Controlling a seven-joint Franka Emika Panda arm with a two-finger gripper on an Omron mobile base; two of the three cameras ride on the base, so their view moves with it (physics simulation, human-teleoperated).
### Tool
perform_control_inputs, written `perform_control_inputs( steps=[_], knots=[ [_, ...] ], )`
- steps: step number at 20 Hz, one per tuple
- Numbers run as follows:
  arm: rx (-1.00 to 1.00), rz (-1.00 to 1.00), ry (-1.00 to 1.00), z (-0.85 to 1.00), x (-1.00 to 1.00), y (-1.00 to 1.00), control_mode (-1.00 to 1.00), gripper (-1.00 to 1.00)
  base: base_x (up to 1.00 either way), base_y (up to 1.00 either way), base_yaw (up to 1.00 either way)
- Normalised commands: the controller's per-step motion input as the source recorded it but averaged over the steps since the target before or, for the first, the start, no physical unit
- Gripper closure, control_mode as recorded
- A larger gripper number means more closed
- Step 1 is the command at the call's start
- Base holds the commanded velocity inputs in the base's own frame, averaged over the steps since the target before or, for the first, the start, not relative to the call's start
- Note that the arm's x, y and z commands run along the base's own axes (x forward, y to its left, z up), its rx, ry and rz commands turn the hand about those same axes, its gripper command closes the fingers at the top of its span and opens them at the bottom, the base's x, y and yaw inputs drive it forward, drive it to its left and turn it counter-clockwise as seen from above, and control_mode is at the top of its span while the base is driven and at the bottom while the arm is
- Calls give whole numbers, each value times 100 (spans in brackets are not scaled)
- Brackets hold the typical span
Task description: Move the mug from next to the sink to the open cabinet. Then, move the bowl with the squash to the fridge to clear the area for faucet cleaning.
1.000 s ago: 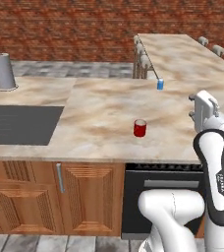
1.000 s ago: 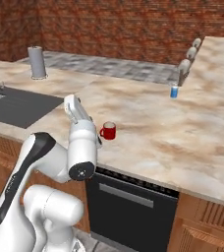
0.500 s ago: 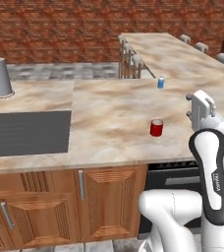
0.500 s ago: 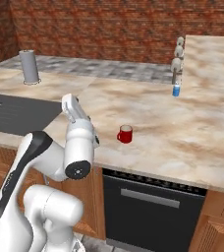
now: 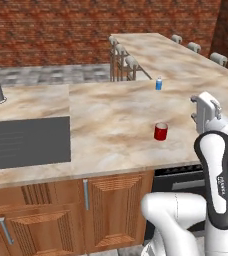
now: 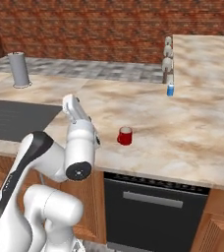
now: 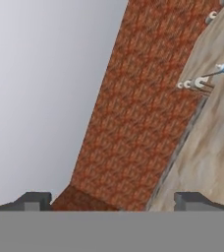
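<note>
Brick walls and the marble desk point(image 5: 111, 120) have slid sideways as I drive the base; the mug point(image 5: 160, 132) sits untouched, my end effector point(image 7: 109, 201) spread apart, empty.

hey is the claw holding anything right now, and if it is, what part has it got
Nothing is held. In the hand view the claw is open with only brick wall and counter between its tips. The red mug stands alone on the counter, apart from the arm.
</note>
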Motion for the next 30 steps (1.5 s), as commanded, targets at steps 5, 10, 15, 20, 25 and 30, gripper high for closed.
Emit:
perform_control_inputs(
  steps=[5, 10, 15, 20, 25, 30],
  knots=[
    [4, 2, 36, 2, 74, -18, -100, -100, 0, 0, 0],
    [0, 22, 63, -16, 81, -26, -100, -100, 0, 0, 0],
    [-12, 41, 55, -57, 30, -12, -100, -100, 0, 0, 0],
    [-25, 38, 34, -91, 1, -12, -100, -100, 0, 0, 0],
    [-37, 15, -13, -82, 4, 1, -100, -100, 0, 0, 0],
    [-35, 6, -9, -60, 41, 21, -100, -100, 0, 0, 0]
  ],
)
